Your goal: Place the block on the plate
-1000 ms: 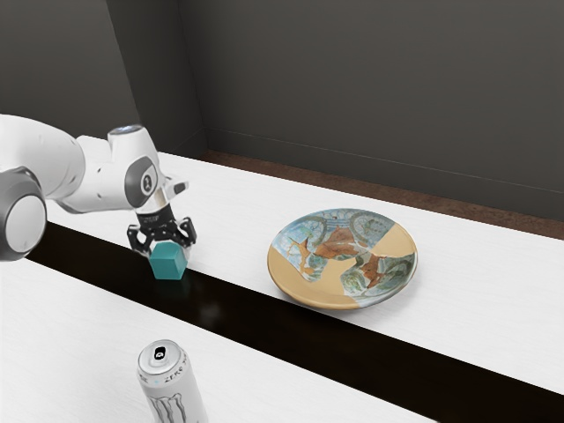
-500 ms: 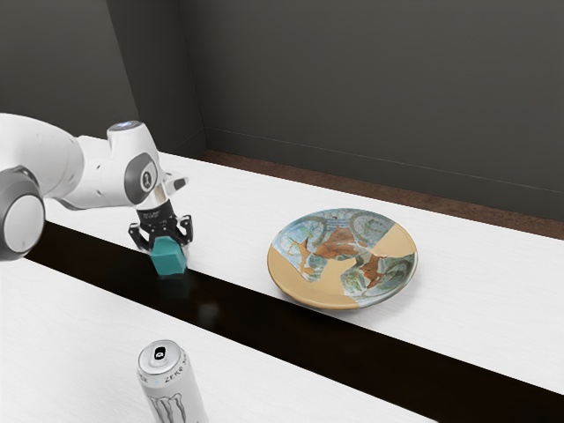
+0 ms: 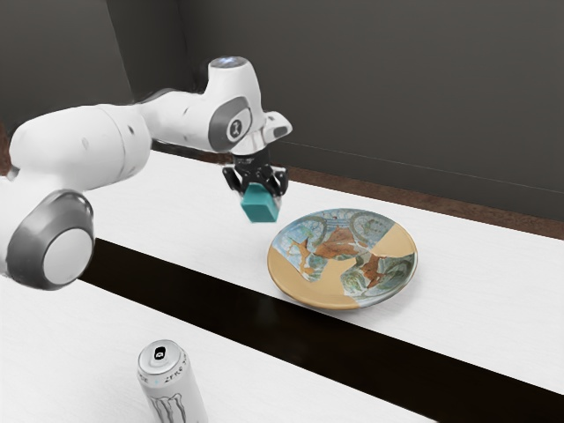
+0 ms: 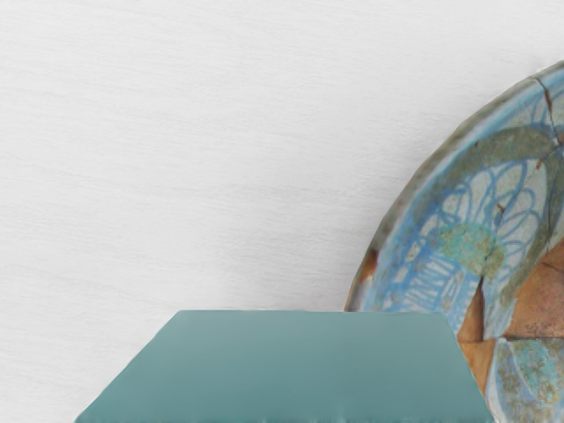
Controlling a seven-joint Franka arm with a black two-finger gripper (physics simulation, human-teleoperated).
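My gripper (image 3: 256, 196) is raised above the table in the exterior view, just to the left of the plate, and shut on the teal block (image 3: 260, 206). The block hangs slightly tilted below the hand, clear of the tabletop. The patterned plate (image 3: 342, 256), blue and tan with brown patches, lies on the table. In the wrist view the block (image 4: 291, 366) looms large under the hand, and the plate (image 4: 458, 238) is partly hidden behind it.
A white drink can (image 3: 167, 374) stands at the exterior view's lower left. A black strip (image 3: 264, 308) runs across the white table (image 3: 493, 282), passing along the plate's near side. A dark wall rises behind the table.
My gripper has risen and moved toward the exterior view's right with the block, from over the black strip to near the plate. Plate and can have stayed where they were.
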